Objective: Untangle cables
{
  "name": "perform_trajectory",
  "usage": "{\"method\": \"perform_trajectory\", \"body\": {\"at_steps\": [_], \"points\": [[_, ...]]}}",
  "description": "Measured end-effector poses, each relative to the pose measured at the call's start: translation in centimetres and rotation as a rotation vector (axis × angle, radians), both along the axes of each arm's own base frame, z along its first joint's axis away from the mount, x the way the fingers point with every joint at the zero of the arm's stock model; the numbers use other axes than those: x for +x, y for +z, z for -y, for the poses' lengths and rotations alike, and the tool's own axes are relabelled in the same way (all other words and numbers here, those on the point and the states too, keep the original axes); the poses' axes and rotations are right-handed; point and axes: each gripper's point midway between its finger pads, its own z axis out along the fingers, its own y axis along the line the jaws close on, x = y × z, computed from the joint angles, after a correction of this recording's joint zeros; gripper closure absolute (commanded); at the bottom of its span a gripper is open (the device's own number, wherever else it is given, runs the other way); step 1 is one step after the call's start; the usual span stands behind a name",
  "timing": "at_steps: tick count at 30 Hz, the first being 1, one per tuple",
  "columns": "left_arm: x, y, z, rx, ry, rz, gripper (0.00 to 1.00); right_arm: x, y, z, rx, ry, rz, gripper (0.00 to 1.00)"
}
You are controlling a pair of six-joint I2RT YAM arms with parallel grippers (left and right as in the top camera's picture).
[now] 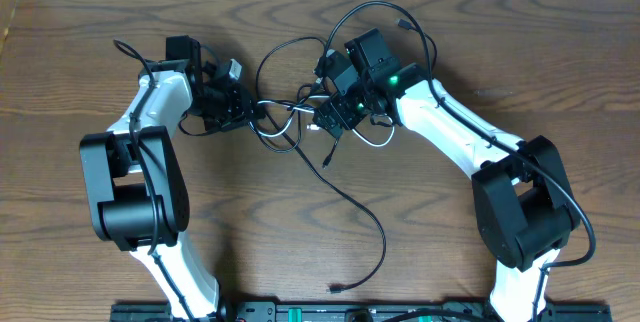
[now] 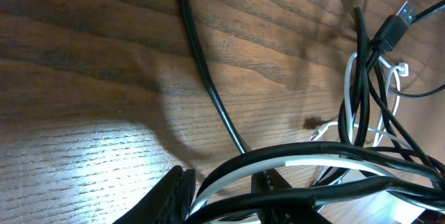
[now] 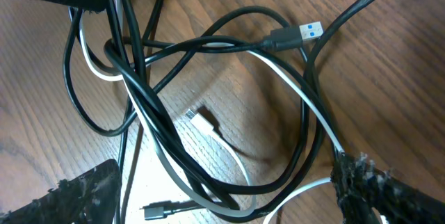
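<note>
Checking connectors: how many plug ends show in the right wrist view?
3: USB plug upper right, white plug centre, black plug bottom left; others may be hidden.

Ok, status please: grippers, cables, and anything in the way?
Left gripper partly open, right gripper wide open. Cables tangled between them, one black end trailing free. No obstacle seen.
</note>
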Motion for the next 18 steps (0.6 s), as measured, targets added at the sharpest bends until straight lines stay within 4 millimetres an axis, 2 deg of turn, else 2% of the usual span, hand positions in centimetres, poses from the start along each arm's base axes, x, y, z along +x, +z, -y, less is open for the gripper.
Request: {"method": "perform_trajectory", "body": {"at_steps": [6,8,11,12,13,14,18], "points": [[0.0,0.0,0.0,0.0,0.0,0.0,0.64,-0.6,-0.3,0.2,-0.018,0.013,-0.019,0.06],[0.0,0.0,0.0,0.0,0.0,-0.001,0.6,-0.5,-0.3,0.0,-0.014,0.017,-0.009,0.1],[0.0,0.0,0.2,0.0,-0.005,-0.001,0.42,-0.2,-0.5,-0.1,-0.01,0.019,0.013,0.18],[0.0,0.0,0.3,0.0,-0.007,-0.001,0.39,-0.1,-0.6,-0.1,-0.007,0.019,0.023,0.24],[-0.1,0.0,0.4,0.0,-0.008,-0.002,0.37,-0.1,-0.8,-0.2,-0.005,0.017,0.029,0.32],[-0.1,0.0,0.5,0.0,-0.012,-0.001,0.36,0.0,-1.0,-0.2,-0.003,0.016,0.039,0.35],[-0.3,0.0,0.8,-0.001,-0.017,-0.011,0.33,0.0,-1.8,-0.2,0.003,0.015,0.056,0.36]]}}
